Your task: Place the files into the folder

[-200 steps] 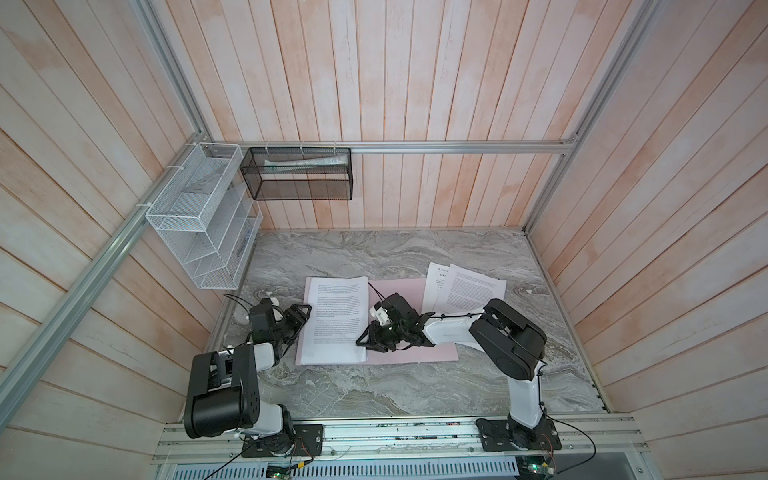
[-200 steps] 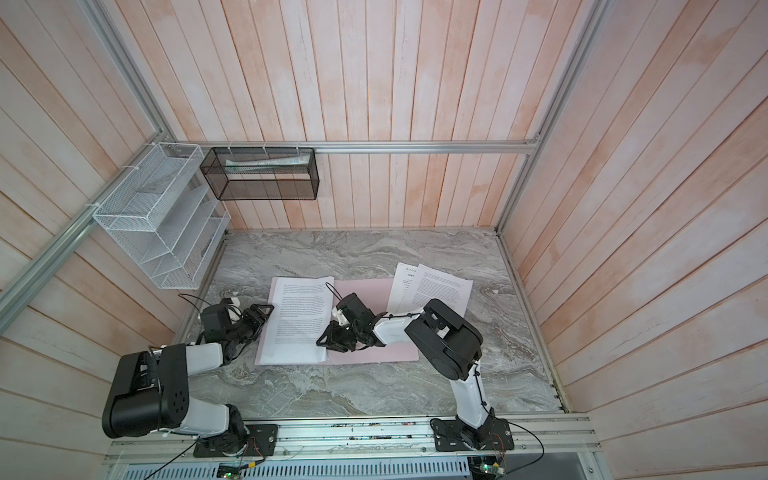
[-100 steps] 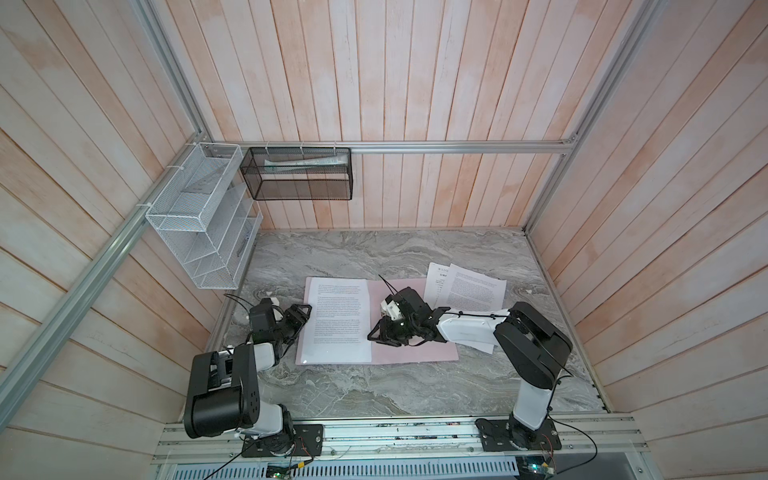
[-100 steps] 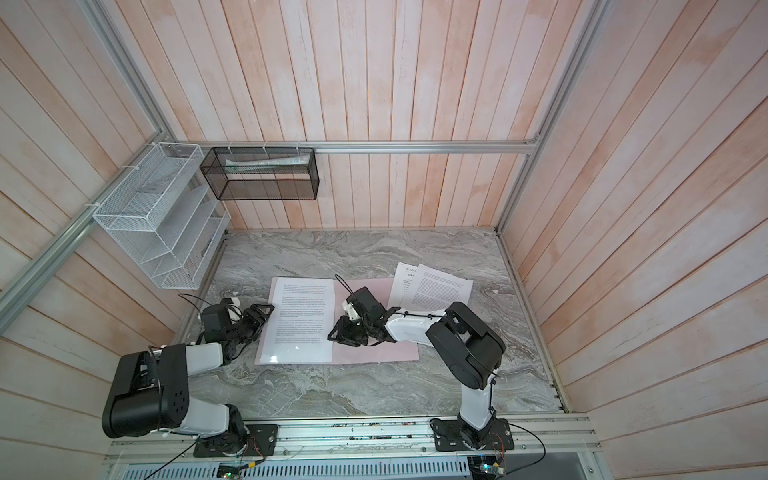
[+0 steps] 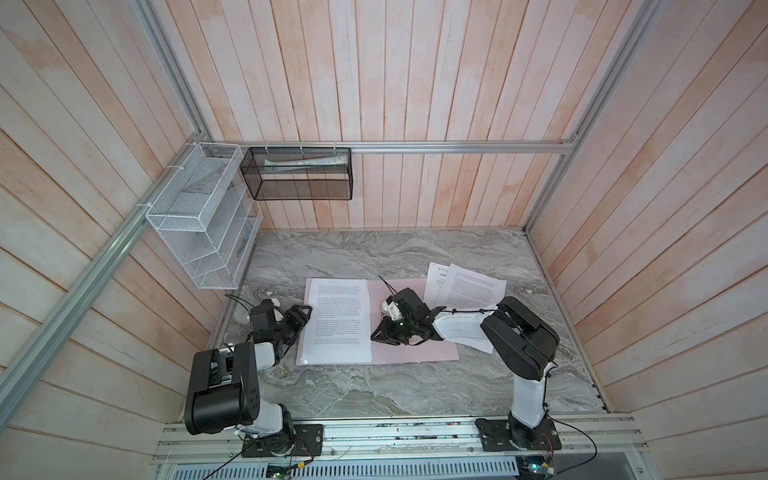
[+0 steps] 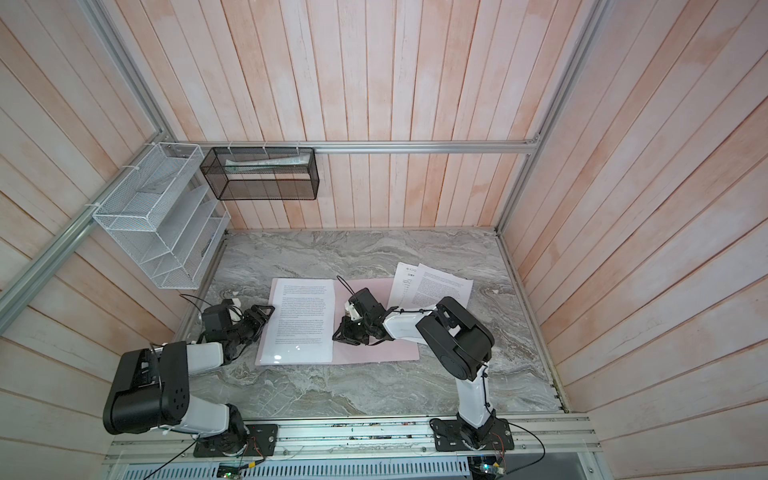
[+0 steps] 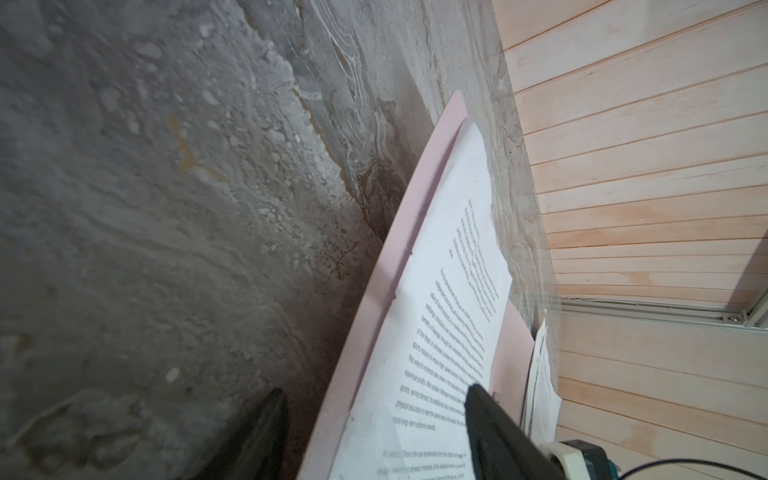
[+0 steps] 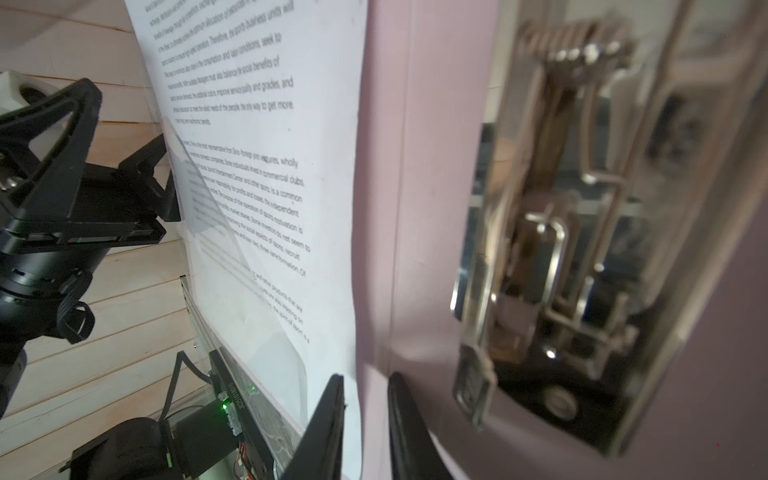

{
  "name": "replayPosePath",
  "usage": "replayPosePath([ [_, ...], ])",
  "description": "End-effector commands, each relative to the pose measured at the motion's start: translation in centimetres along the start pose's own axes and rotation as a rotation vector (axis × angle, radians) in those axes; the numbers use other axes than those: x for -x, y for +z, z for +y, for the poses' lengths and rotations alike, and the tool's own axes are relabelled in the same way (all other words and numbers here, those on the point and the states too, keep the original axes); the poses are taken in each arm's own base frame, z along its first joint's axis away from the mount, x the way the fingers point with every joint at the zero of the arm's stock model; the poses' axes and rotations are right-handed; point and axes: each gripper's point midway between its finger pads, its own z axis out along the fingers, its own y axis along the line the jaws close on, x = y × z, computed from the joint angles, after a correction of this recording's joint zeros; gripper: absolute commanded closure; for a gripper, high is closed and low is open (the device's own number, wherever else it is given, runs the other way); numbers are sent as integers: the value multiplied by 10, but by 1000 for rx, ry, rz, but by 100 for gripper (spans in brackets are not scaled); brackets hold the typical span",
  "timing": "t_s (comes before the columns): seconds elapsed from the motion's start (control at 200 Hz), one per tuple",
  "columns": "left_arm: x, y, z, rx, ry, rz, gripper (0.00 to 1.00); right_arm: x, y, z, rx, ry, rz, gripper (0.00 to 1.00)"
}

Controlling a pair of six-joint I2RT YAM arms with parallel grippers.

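The folder [image 5: 415, 353] lies open at the centre of the tabletop [image 5: 374, 386], with one printed sheet [image 5: 336, 324] on its left half and two more sheets [image 5: 473, 291] toward the right edge. The left jaws stand wide apart at the folder's left edge, holding nothing. The right jaws are nearly closed around the sheet's right edge; a grip cannot be confirmed.

Grey marble-veined table [image 5: 374, 390] [image 6: 332, 390], seen whole in both top views. Pale pink folder [image 5: 415, 353] [image 6: 374, 353] lies opened flat on it near middle, long side parallel to table's front edge. Two white printed sheets [image 5: 473, 291] [image 6: 440, 291] lie just right of folder, fanned, one overlapping other, near corner lapping onto folder's right end, rest on bare stone. Left wrist view: folder's rounded corner [image 7: 453, 108] flat on stone
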Motion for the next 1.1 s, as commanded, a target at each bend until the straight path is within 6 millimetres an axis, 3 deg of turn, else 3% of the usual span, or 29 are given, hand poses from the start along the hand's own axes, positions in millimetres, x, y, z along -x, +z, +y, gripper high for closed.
replayPosePath([
  [0.0,-1,3,-4,-22,18,13,31,5,7,-4,2,10,-3,78],
  [0.12,0,3,-6,-26,20,13,31,6,10,-2,17,13,4,79],
  [0.5,1,3,-7,-30,20,10,31,-3,23,11,59,13,47,100],
  [1.095,0,1,-7,-32,7,2,31,-13,20,28,94,41,65,100],
])
